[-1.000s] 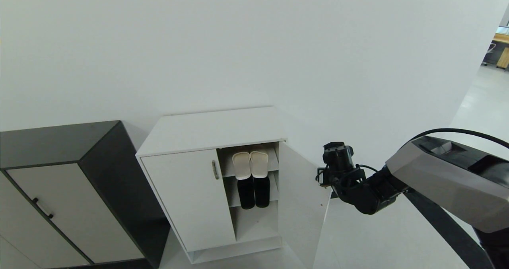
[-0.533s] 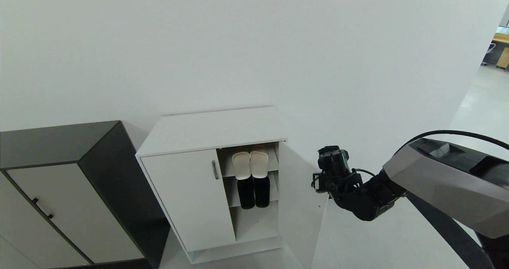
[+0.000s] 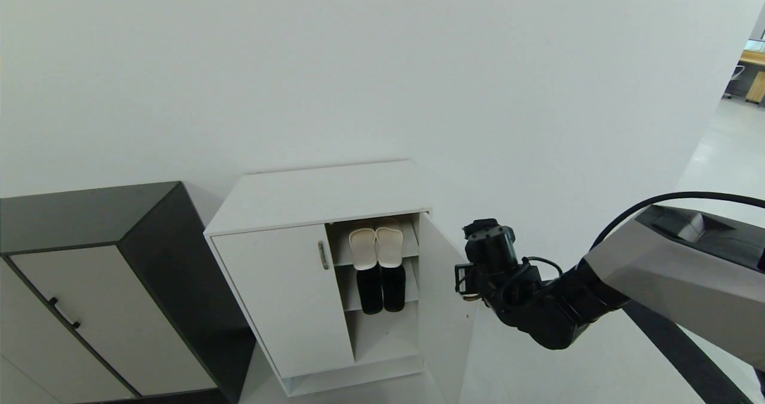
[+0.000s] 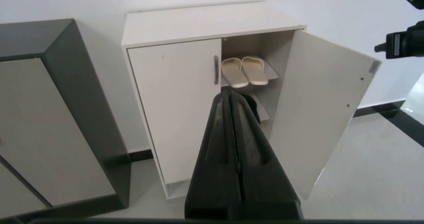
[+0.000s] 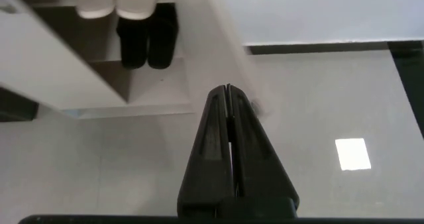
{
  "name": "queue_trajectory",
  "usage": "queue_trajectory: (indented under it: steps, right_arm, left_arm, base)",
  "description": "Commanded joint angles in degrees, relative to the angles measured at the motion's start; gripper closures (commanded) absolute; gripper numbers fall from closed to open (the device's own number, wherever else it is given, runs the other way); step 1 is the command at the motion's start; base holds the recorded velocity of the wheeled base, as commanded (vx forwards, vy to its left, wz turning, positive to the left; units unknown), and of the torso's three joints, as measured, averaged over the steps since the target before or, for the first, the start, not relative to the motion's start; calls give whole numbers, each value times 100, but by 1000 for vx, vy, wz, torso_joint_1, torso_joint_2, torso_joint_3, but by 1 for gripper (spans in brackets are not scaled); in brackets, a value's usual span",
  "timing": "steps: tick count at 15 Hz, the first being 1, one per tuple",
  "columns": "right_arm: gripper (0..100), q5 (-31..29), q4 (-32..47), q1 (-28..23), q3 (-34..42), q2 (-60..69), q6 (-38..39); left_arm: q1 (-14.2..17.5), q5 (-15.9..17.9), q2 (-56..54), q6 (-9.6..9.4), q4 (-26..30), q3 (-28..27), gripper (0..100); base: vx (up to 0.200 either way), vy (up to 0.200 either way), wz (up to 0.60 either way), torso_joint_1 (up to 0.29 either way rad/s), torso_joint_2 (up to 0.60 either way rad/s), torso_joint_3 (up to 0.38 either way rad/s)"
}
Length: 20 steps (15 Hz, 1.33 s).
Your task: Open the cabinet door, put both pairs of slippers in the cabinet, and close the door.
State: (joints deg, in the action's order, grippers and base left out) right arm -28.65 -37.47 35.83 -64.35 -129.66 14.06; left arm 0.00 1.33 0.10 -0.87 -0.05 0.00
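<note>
A dark cabinet [image 3: 89,260] is seen at 9 o'clock of the white cabinet [image 3: 317,195], whose left door [image 3: 287,299] is shut. Both pairs are stowed: the white slippers [image 3: 376,247] on the upper shelf [image 3: 411,239], the black slippers [image 3: 381,288] at 6 o'clock of them on the middle shelf [image 3: 348,290]. The right door [image 3: 445,320] is swung open. If it is pushed at a glancing angle, the panel could be slipped off, or slammed and bounced ajar. The right arm [image 3: 556,308] is stretched in from 3 o'clock. The right gripper [image 5: 227,91] is narrowed fully and empty, just beside the door's outer face; contact cannot be told. The left gripper [image 4: 232,98] is likewise narrowed and empty, faced toward the cabinet.
</note>
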Motion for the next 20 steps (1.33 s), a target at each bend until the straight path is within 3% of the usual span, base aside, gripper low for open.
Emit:
queue_trajectory:
  steps: [1,10,20]
  right_arm:
    - [100,-9,-6,-278,-235,-226,1]
    - [100,0,3,-357,-394,-578,-26]
    - [100,-44,-49,583,19,-200,264]
  left_arm:
    - [0,-1,-1,-1,5,0,100]
    - [0,-10,-1,7,-4,0,100]
    - [0,-10,-1,7,-4,0,100]
  base:
    - [0,0,0,0,0,0]
    - [0,0,0,0,0,0]
    - [0,0,0,0,0,0]
